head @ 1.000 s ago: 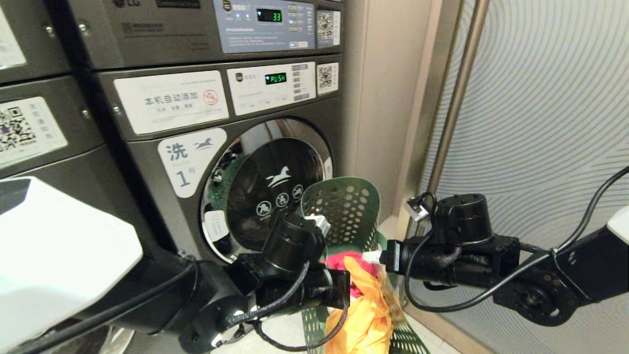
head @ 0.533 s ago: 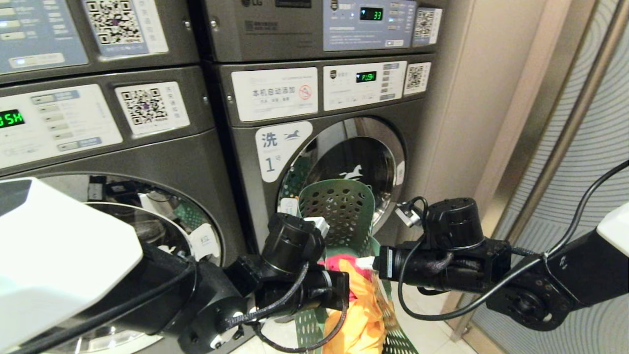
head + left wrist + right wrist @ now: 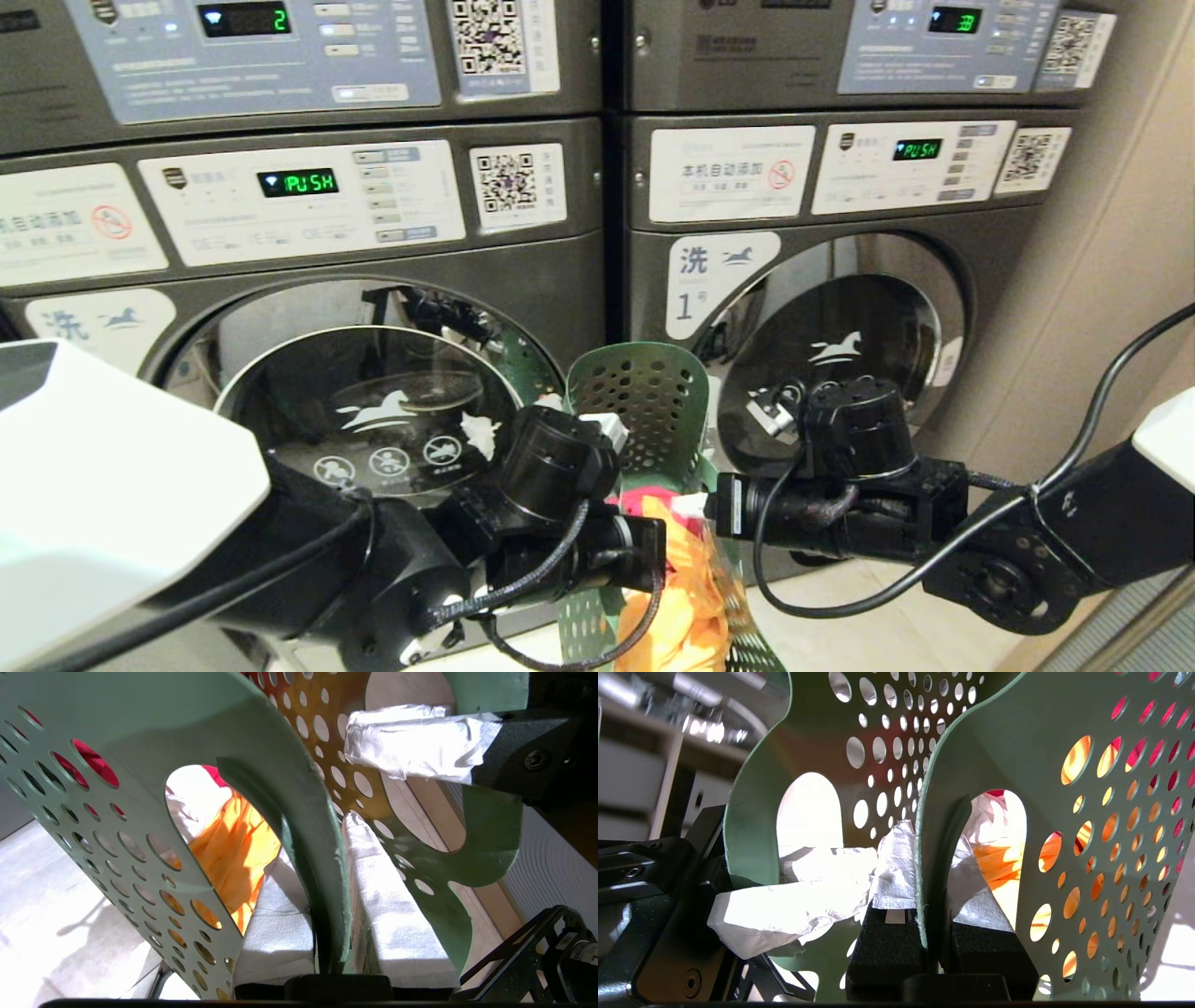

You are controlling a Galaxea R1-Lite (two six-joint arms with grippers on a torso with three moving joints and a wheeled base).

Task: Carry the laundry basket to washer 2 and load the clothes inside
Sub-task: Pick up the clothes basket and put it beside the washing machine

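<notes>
You have the laundry basket [image 3: 644, 401] held between both arms, in front of the seam between two grey washers. The washer labelled "1" [image 3: 822, 280] stands on the right; the left washer [image 3: 373, 308] has its label [image 3: 93, 327] cut off. Both doors are closed. Only the wrist views show the grips: the left gripper [image 3: 334, 933] and right gripper [image 3: 931, 919] each clamp a basket wall. The clothes [image 3: 681, 597] lie inside.

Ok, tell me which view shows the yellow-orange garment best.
The head view: the yellow-orange garment lies in open view inside the green basket. The left wrist view and right wrist view show it only through the basket's handle cutouts and holes.
</notes>
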